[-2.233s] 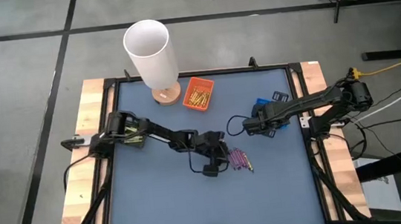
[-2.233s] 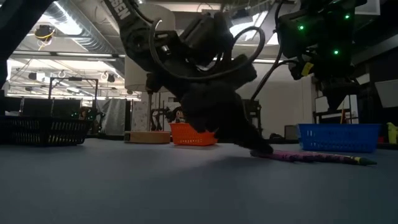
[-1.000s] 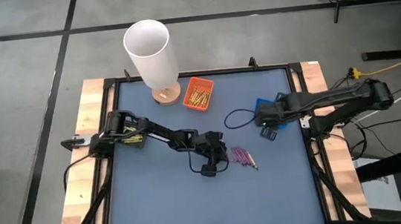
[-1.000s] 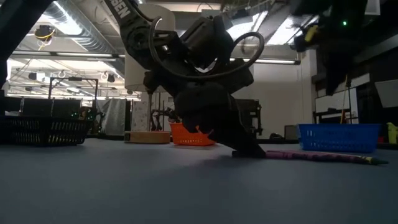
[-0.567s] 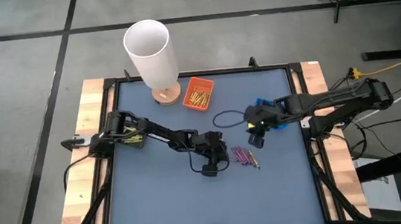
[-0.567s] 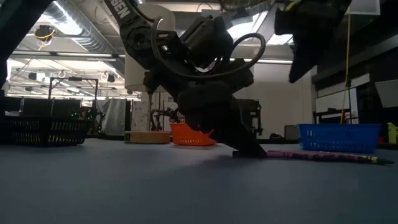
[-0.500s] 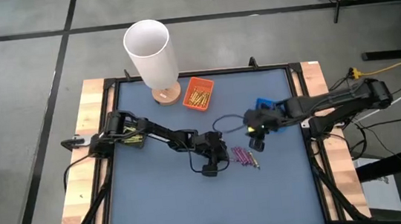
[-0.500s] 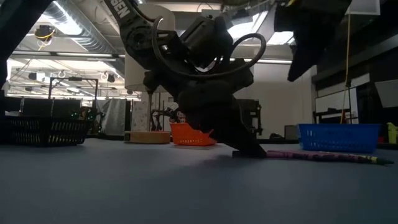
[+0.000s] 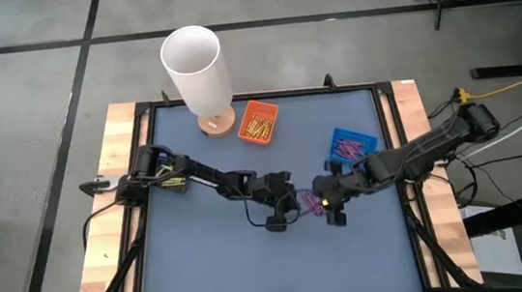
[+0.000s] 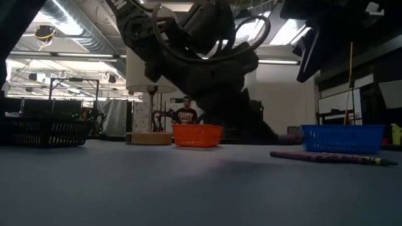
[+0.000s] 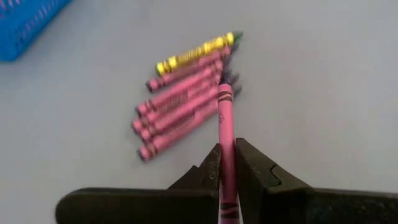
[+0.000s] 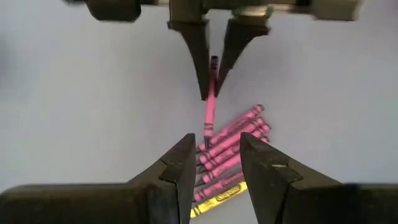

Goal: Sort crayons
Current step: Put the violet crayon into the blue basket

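My left gripper is clenched on 1 pink crayon, pinched lengthwise between the 2 dark fingers so that its tip sticks out ahead of them; in the right wrist view the same crayon hangs from those fingers above the loose pile. In the high view this gripper sits near the middle of the grey table. My right gripper faces it from the other side, its jaws spread apart with nothing between them, hovering over the pile; from above it is just beside the left one. The pile of crayons lies flat on the table between the 2 grippers: several pink ones side by side, with 1 yellow crayon at the edge of the group. More pink crayons already lie in the blue tray toward the right side of the table, and yellow ones fill the orange tray near the far edge, next to a tall white cylinder on a wooden base. From table height a few crayons lie in front of the blue tray.
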`<state>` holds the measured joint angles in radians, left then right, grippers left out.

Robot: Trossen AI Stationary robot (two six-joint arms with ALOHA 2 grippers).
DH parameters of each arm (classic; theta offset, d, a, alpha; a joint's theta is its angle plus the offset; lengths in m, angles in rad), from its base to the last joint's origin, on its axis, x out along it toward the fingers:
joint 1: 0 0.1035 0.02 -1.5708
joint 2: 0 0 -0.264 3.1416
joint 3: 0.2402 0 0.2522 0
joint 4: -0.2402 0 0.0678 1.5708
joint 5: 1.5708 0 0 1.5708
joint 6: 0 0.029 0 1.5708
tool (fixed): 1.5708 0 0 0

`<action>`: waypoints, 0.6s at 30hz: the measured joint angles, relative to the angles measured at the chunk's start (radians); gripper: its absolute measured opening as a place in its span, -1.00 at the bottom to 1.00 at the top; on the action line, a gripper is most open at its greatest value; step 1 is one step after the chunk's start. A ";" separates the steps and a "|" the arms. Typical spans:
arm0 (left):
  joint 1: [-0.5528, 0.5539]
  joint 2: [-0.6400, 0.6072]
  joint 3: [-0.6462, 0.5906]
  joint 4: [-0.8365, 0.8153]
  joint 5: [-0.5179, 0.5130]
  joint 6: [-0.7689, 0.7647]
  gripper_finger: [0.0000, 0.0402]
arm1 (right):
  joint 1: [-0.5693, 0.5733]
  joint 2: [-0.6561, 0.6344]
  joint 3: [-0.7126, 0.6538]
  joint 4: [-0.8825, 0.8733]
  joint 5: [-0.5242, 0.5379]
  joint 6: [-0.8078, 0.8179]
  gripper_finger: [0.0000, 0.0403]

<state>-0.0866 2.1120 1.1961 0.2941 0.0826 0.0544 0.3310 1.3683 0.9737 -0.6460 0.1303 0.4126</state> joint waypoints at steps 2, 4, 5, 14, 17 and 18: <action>-0.006 -0.001 0.000 0.027 -0.002 0.000 -0.93 | 0.012 0.021 0.000 0.013 0.000 0.000 -0.38; -0.009 -0.002 0.000 0.053 -0.007 -0.001 -0.93 | 0.018 0.040 0.000 0.022 0.000 0.000 -0.38; -0.011 -0.002 0.000 0.061 -0.016 -0.001 -0.93 | 0.019 0.050 0.000 0.018 -0.001 0.000 -0.38; -0.017 -0.003 0.001 0.144 -0.066 -0.001 -0.93 | 0.016 0.097 0.000 0.016 -0.011 0.001 -0.38; -0.018 -0.003 0.001 0.169 -0.078 -0.001 -0.93 | 0.016 0.097 0.000 0.016 -0.011 0.001 -0.38; -0.018 -0.003 0.001 0.181 -0.079 -0.001 -0.93 | 0.016 0.097 0.000 0.016 -0.011 0.001 -0.38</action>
<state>-0.1043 2.1086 1.1973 0.4746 0.0040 0.0532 0.3473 1.4651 0.9737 -0.6296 0.1195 0.4137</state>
